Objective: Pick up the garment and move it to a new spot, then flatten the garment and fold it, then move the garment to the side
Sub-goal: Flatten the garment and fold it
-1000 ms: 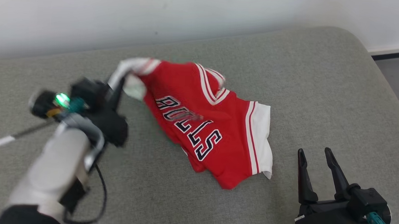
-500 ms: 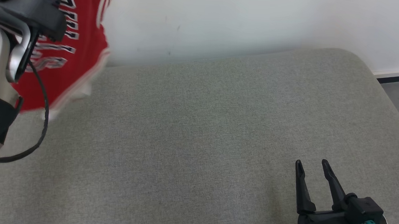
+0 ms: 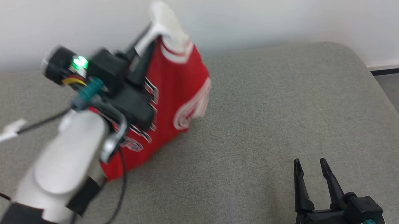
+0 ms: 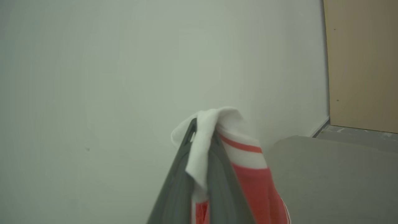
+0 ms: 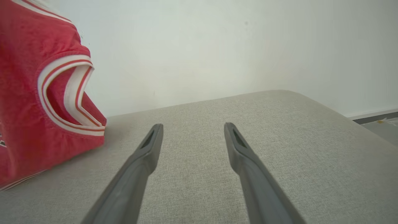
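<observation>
From my head, my left gripper (image 3: 149, 32) is raised over the left part of the grey cushion (image 3: 271, 112), its jaws pressed together on the white hem of the red garment (image 3: 176, 90). The garment hangs from that pinch in a long drape, with white-and-red trim and some dark lettering showing beside my wrist. Its lower end reaches down toward the cushion, though I cannot tell whether it touches. A green light (image 3: 80, 62) glows on my left wrist and a black cable (image 3: 119, 176) loops beneath the forearm. My right gripper (image 3: 309, 162) sits low at the right, well apart from the garment, with its jaws spread and nothing between them. From my left wrist, the gripper (image 4: 202, 130) has its jaws closed on a bunched fold of white hem. The garment (image 4: 252, 183) falls away to the right, in front of a pale wall (image 4: 93, 77), with the cushion (image 4: 326, 174) and a tan panel (image 4: 363, 62) further right. From my right wrist, the gripper (image 5: 193, 126) has its jaws wide over bare cushion (image 5: 279, 124). The garment (image 5: 25, 109) hangs at the far left, a trimmed armhole facing me.
</observation>
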You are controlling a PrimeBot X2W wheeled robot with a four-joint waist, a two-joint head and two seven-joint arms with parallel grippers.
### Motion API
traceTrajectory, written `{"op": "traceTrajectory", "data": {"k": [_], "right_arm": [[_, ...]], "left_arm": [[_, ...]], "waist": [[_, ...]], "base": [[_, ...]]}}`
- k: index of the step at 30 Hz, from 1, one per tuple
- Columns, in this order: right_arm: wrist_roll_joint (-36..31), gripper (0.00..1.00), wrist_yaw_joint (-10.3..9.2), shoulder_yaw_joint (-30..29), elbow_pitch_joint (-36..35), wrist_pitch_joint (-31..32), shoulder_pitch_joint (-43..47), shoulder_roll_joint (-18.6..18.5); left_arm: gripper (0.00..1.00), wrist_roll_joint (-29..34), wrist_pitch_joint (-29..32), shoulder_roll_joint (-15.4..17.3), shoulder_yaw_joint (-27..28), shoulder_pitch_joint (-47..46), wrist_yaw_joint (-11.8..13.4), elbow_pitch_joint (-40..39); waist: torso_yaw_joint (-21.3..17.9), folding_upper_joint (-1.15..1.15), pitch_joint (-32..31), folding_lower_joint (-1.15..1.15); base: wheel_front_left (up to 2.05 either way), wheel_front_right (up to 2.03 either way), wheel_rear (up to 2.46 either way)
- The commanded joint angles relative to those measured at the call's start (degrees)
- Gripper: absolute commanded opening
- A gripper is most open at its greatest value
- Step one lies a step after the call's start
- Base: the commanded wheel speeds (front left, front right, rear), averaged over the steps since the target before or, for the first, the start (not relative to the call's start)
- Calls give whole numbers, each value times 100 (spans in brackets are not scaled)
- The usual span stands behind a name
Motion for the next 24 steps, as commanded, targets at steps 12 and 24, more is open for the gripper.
{"op": "traceTrajectory", "data": {"k": [12, 24], "right_arm": [[-48, 100, -13, -108, 53, -2, -241, 5], [-42, 100, -13, -170, 44, -2, -287, 5]], "left_arm": [[0, -112, -443, -1366, -1418, 802, -150, 762], [100, -814, -663, -1448, -2696, 1091, -47, 1409]], "waist": [[-288, 0, 246, 0], [-432, 0, 313, 0]], "base": [[0, 0, 0], [0, 0, 0]]}}
